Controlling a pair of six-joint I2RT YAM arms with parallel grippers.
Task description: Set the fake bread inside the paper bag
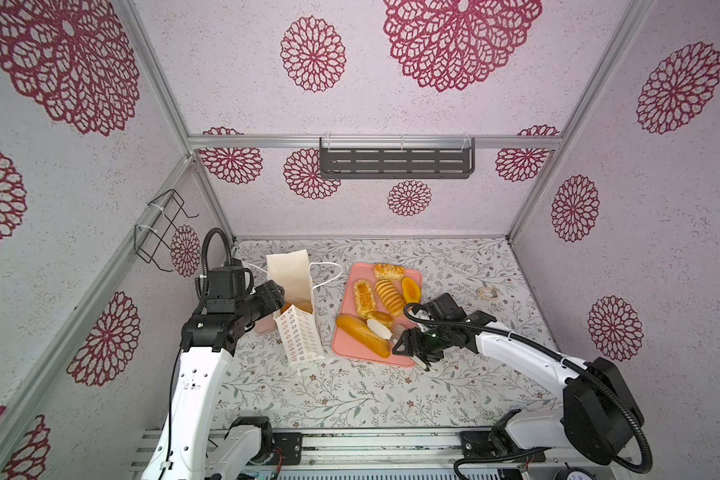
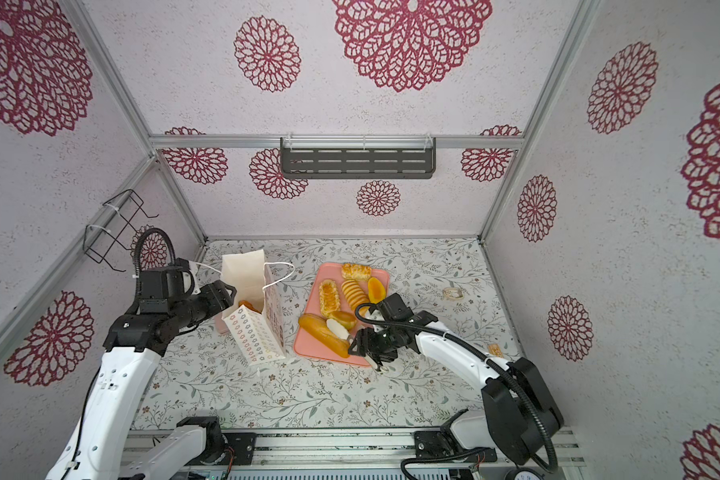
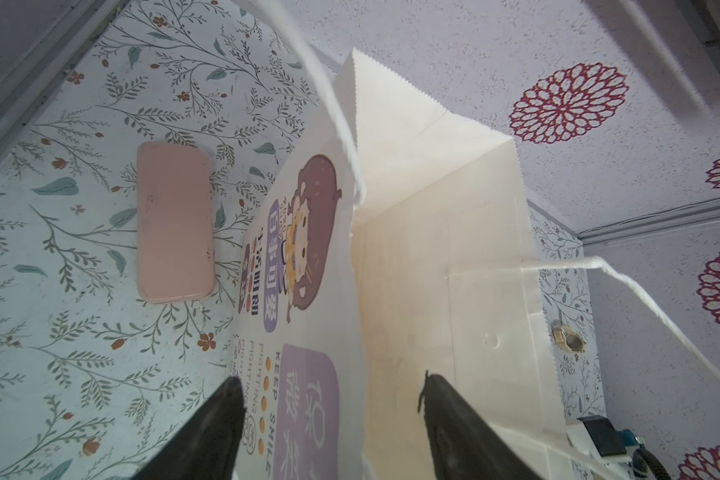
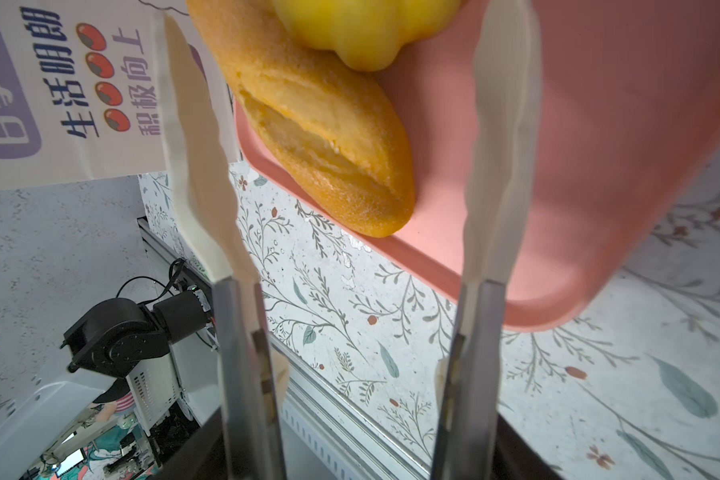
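Observation:
The paper bag (image 1: pixel 300 332) stands open at the left of the table, with bread (image 1: pixel 298 306) showing inside it. My left gripper (image 3: pixel 331 380) is open and straddles the bag's printed front wall, one finger inside and one outside. My right gripper (image 1: pixel 414 347) is part open, holding a pair of white-tipped tongs (image 4: pixel 192 145). The tongs are spread, their tips either side of the long baguette (image 4: pixel 321 124) at the near end of the pink tray (image 1: pixel 346 347). A fluted yellow bun (image 4: pixel 362 29) lies against the baguette. A braided pastry (image 1: pixel 388 271), a ridged loaf (image 1: pixel 389 296) and an orange-centred oval (image 1: pixel 411 289) lie farther back on the tray.
A smaller pink tray (image 3: pixel 175 224) lies on the table beside the bag, under my left arm. A small ring-shaped item (image 1: pixel 488 294) lies at the right of the table. A black shelf (image 1: pixel 395 162) hangs on the back wall and a wire rack (image 1: pixel 159 232) on the left wall.

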